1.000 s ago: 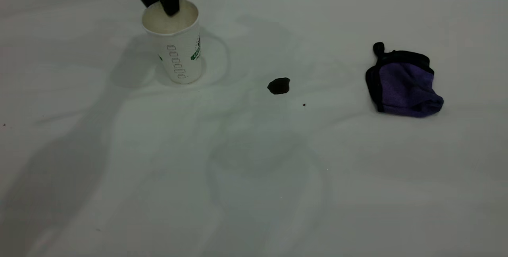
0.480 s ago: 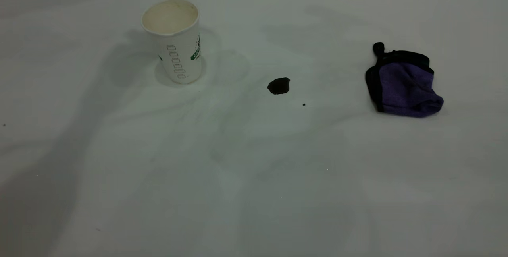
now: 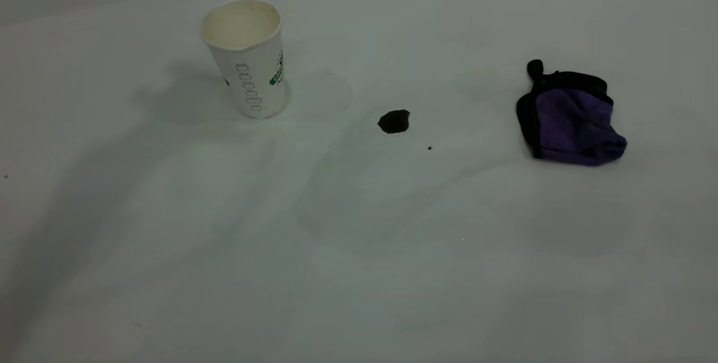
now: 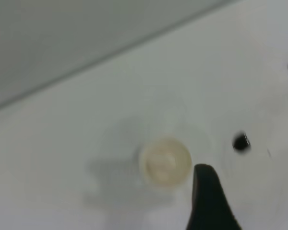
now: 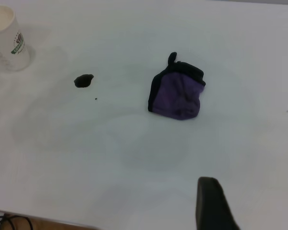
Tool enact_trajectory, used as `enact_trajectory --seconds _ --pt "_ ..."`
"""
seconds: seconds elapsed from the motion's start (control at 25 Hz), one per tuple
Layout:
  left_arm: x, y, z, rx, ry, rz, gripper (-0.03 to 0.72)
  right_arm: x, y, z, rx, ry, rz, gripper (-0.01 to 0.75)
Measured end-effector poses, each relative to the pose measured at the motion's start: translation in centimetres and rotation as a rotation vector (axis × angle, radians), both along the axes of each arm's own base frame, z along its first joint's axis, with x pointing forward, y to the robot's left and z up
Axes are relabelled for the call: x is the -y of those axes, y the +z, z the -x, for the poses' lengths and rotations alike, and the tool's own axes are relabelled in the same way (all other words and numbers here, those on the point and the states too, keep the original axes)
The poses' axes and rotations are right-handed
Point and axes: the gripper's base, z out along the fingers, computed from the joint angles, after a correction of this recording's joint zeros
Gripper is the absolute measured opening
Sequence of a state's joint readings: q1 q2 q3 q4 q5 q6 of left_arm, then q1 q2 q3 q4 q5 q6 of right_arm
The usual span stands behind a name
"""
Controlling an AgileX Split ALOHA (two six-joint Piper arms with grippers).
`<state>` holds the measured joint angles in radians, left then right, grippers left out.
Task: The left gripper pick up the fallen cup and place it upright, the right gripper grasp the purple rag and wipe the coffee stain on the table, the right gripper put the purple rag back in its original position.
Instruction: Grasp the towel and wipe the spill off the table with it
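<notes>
The cup stands upright on the white desk, mouth up and cream inside showing, at about ten o'clock from the desk's centre in the exterior view. The coffee stain lies at roughly four o'clock from the cup, well apart from it, with a tiny black speck just off the stain's four o'clock side. The purple rag sits bunched at three o'clock from the stain, well apart, its black loop pointing toward twelve o'clock.

Neither arm appears in the exterior view. The left wrist view looks down on the cup's open mouth from above, with the stain beside it; only one dark finger of the left end effector shows, clear of the cup and holding nothing (whether it is released or clenched, I cannot tell). The right wrist view shows the rag, the stain and the cup from a distance; of the right end effector two fingers are in sight, one only just at the right edge, far from the rag and grasping nothing, and they stand apart.
</notes>
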<state>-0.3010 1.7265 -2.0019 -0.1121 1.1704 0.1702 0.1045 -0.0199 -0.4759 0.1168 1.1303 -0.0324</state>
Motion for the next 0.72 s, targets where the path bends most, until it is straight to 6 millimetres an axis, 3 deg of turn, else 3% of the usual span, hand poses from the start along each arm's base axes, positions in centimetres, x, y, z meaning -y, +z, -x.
enact_trajectory --seconds 0.24,0.72 --pt "-2.4 -1.8 7.6 -0.099 0.01 -0.036 0.468 0.0 0.0 0.0 0.0 0.0 0.0 0.446" --pt "-7.3 -12.3 23.2 -0.306 0.07 -0.076 0.467 0.0 0.0 0.0 0.0 0.0 0.0 0.446"
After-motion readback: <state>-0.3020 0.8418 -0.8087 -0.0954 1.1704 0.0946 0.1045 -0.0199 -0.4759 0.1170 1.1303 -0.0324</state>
